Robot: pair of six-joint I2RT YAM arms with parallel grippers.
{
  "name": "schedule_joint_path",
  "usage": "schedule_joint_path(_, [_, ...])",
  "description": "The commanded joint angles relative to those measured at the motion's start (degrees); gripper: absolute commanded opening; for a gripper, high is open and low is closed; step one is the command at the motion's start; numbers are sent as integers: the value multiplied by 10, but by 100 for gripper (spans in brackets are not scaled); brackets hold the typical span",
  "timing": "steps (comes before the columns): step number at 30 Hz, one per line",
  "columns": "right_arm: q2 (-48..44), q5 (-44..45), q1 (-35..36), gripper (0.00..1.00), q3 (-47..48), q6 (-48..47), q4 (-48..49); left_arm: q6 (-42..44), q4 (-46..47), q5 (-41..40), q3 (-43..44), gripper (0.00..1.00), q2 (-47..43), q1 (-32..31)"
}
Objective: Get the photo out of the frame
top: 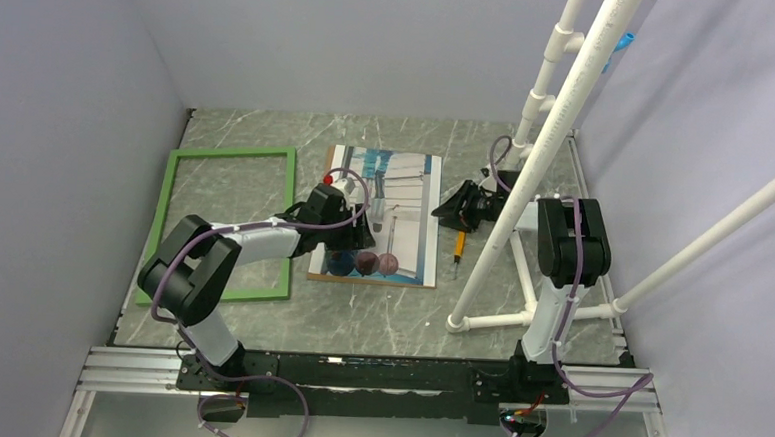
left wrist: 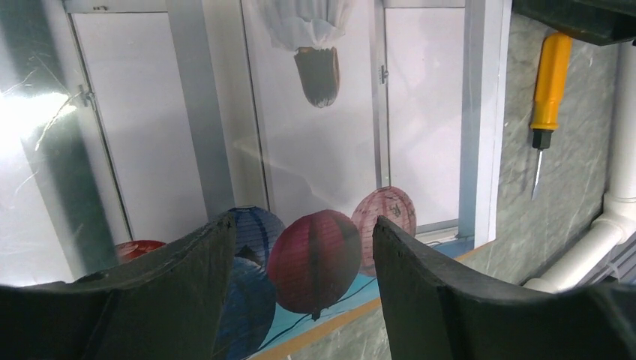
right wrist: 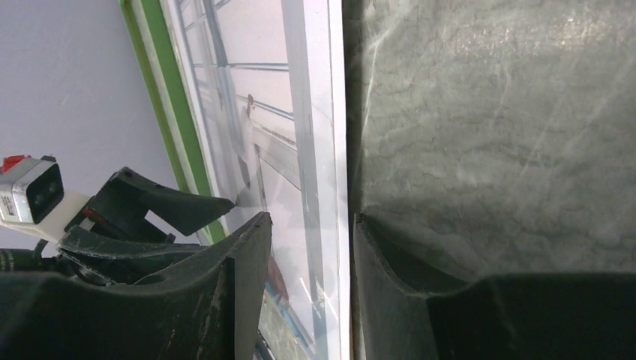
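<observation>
The photo [top: 410, 195] lies flat mid-table, glare on its surface, balloons at its near edge. A thin brown edge [top: 370, 279] shows under that near edge. The green frame [top: 232, 152] lies apart on the table to its left, with nothing inside it. My left gripper [top: 355, 232] is open and empty, low over the photo's near-left part. In the left wrist view its jaws [left wrist: 301, 225] straddle the red balloon of the photo [left wrist: 315, 150]. My right gripper [top: 461, 207] is open and empty at the photo's right edge. In the right wrist view its jaws [right wrist: 311, 221] straddle that white edge [right wrist: 330, 112].
An orange-handled screwdriver [top: 459, 244] lies right of the photo and also shows in the left wrist view [left wrist: 550, 82]. A white PVC pipe stand [top: 558, 127] rises over the right side, its base pipes around the right arm. Grey walls enclose the table.
</observation>
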Motion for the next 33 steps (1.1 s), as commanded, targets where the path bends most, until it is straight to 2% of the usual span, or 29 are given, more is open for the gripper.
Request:
schedule_joint_path(1, [11, -17, -2, 47, 2, 15, 51, -14, 31, 8, -8, 70, 3, 2])
schedule_joint_path(10, [2, -55, -1, 43, -13, 54, 105, -16, 39, 13, -15, 71, 13, 2])
schedule_joint_path(18, [3, -70, -1, 29, -22, 73, 134, -14, 42, 13, -16, 71, 14, 2])
schedule_joint_path(27, [16, -9, 7, 29, -7, 5, 59, -2, 40, 20, -10, 70, 11, 2])
schedule_joint_path(30, [25, -11, 7, 28, -10, 7, 69, 3, 37, 21, -7, 70, 9, 1])
schedule_joint_path(33, [34, -18, 8, 23, -9, 12, 78, 6, 36, 26, -5, 69, 8, 2])
